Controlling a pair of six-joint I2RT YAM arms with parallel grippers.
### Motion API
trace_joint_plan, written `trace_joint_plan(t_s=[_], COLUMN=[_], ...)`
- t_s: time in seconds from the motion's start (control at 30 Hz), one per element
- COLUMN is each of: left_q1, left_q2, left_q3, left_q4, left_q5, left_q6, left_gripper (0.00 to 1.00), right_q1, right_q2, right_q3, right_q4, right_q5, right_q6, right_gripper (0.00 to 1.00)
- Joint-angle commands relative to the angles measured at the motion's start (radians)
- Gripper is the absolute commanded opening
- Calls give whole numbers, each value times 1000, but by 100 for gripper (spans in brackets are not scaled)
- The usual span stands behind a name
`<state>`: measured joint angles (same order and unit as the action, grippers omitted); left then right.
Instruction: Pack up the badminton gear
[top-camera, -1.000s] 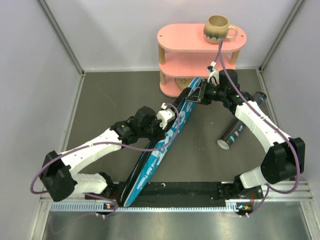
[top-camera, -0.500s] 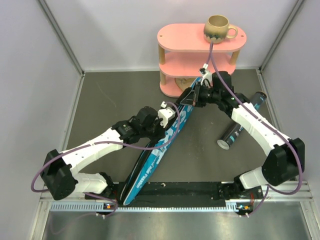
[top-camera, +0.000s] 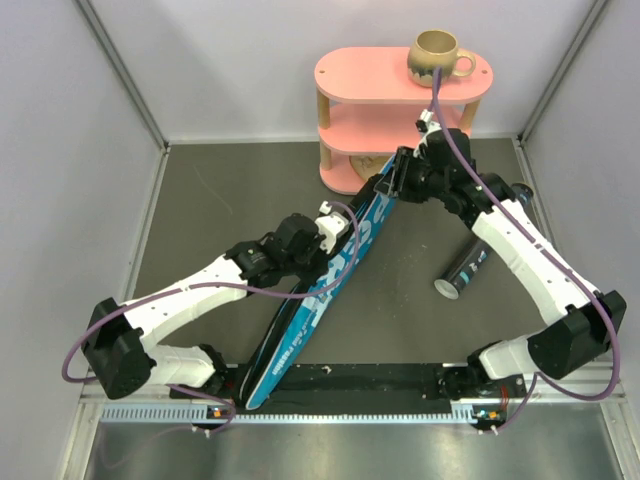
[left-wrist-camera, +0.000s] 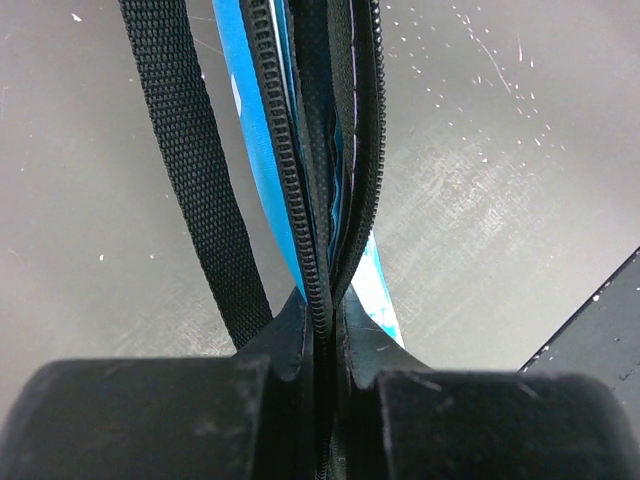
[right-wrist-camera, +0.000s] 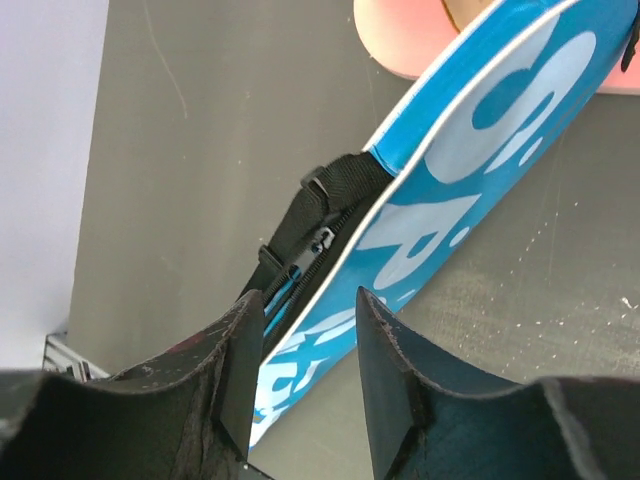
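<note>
Here, the blue cover (top-camera: 320, 295) is standing on edge, its tip at the foot of the pink shelf (top-camera: 380, 75); the left gripper (left-wrist-camera: 320, 335) is pinching its zipper seam (left-wrist-camera: 300, 200) further from the shelf; the right gripper (right-wrist-camera: 305, 300), fingers spread, is hovering near the shelf, needing to close squarely on the zipper pull (right-wrist-camera: 322, 240).

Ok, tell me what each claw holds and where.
Left claw pinches the cover by its zipper edge. Right claw is open, holding nothing.
</note>
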<state>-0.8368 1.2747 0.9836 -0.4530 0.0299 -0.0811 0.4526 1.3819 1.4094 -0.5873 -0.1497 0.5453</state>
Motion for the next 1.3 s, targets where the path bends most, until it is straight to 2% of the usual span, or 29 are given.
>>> trace_joint_plan(t_s=[0.0,0.07,0.37,1.13,1.23,1.27], left_q1=[-22,-36,-96,-180,-183,-185], left_q2=[2,8,31,60,60,61], left_q3=[69,76,93,112,109,109], left_q4=[88,88,83,43,45,45], left_q5=[-116,-156,-317,-493,-486,-479], left_q6=[-14,-28,-101,-170,-181,-183], left_gripper=[0,0,0,0,0,0], right_q1=[57,86,169,212,212,210], right_q2=[43,72,155,233,229,227], right_q3=[120,149,252,333,332,332], right_q4=[-83,-106,-212,-287,-289,-289], right_q5=[180,223,386,487,464,440], right_q6=[-16,11,59,59,67,74], right_gripper=[40,36,31,33,37,41])
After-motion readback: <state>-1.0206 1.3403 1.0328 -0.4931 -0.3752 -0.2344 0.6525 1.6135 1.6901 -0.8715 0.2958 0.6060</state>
